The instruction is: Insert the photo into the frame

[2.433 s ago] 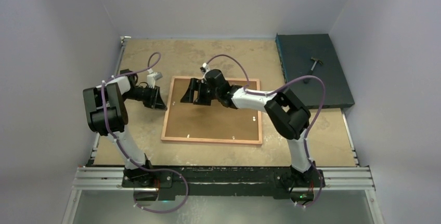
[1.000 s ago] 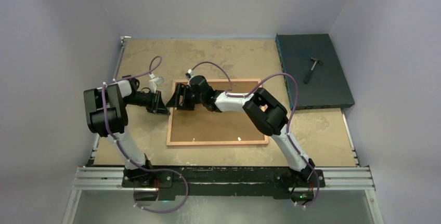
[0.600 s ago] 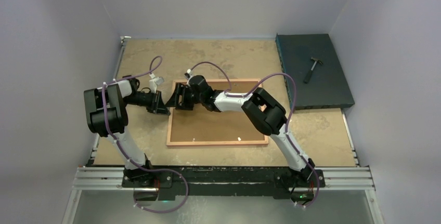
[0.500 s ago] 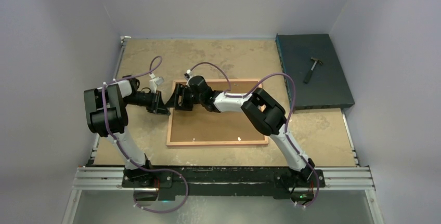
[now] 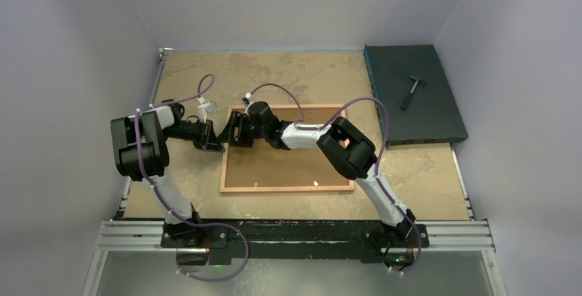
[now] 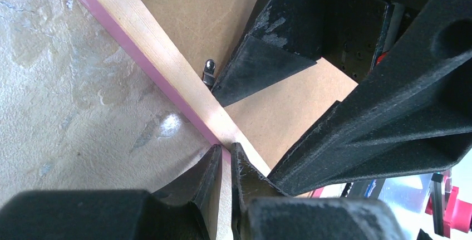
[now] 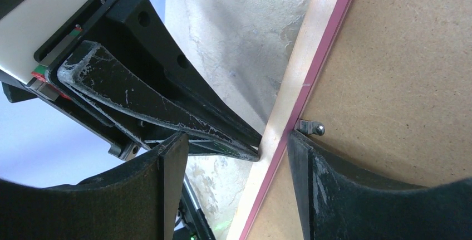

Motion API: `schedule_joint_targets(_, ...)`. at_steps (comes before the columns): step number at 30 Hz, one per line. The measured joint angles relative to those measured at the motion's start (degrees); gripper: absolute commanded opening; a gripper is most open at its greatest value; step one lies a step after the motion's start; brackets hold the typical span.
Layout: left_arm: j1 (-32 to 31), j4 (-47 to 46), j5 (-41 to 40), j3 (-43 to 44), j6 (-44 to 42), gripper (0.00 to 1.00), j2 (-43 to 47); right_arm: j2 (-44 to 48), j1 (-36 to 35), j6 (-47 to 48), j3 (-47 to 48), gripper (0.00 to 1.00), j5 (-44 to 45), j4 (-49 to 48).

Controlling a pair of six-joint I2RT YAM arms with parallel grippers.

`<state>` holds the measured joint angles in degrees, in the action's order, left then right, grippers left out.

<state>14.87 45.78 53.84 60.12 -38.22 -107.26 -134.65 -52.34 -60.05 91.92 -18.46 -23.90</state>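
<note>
The frame [image 5: 288, 188] lies back-up on the table with the brown backing board [image 5: 288, 158] in it. Its rail is light wood with a pink edge [image 6: 156, 50]. My left gripper [image 5: 221, 138] is at the frame's left rail and presses its closed fingertips [image 6: 227, 150] against the outer side. My right gripper [image 5: 233, 131] is open just above the same rail, one finger on each side of it [image 7: 231, 145], facing the left gripper. The rail [image 7: 303, 67] and board [image 7: 401, 73] also show in the right wrist view. The photo is hidden or out of view.
A small metal tab [image 7: 310, 127] sits on the backing board by the left rail and also shows in the left wrist view [image 6: 209, 73]. A dark teal box [image 5: 425, 114] with a hammer [image 5: 412, 90] stands at the back right. Walls close in on three sides.
The frame has shifted a little to the right and squared up. My right gripper has moved left from the board's middle to the left rail. My left gripper has closed in on that rail.
</note>
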Motion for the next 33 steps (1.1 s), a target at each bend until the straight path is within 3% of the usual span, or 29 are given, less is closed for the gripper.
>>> schedule_joint_targets(7,-0.02,0.09,0.00,-0.02,-0.22,0.08,0.04,0.00,-0.17,0.59,0.70,0.73,0.85,0.94)
schedule_joint_targets(11,-0.13,0.02,-0.17,-0.02,-0.26,0.10,0.24,0.00,-0.28,1.38,1.33,0.84,0.59,1.36)
schedule_joint_targets(16,-0.28,1.88,-1.81,1.27,-1.40,0.21,0.48,2.80,0.15,5.25,-0.44,0.98,-0.24,2.05)
schedule_joint_targets(21,-0.28,6.95,-4.52,6.78,-5.20,0.27,0.68,20.44,3.67,10.27,-13.40,0.99,0.61,7.52)
schedule_joint_targets(27,-0.46,5.33,-10.84,4.96,-9.20,0.24,4.39,45.53,20.74,15.98,-28.96,0.99,8.66,13.29)
schedule_joint_targets(30,-1.09,3.19,-14.34,-0.11,-10.51,0.22,6.67,51.67,28.89,18.23,-35.10,0.99,14.80,17.03)
schedule_joint_targets(33,-2.01,1.81,-16.39,-3.54,-11.56,0.20,7.74,53.35,31.87,19.89,-39.58,0.99,18.16,20.63)
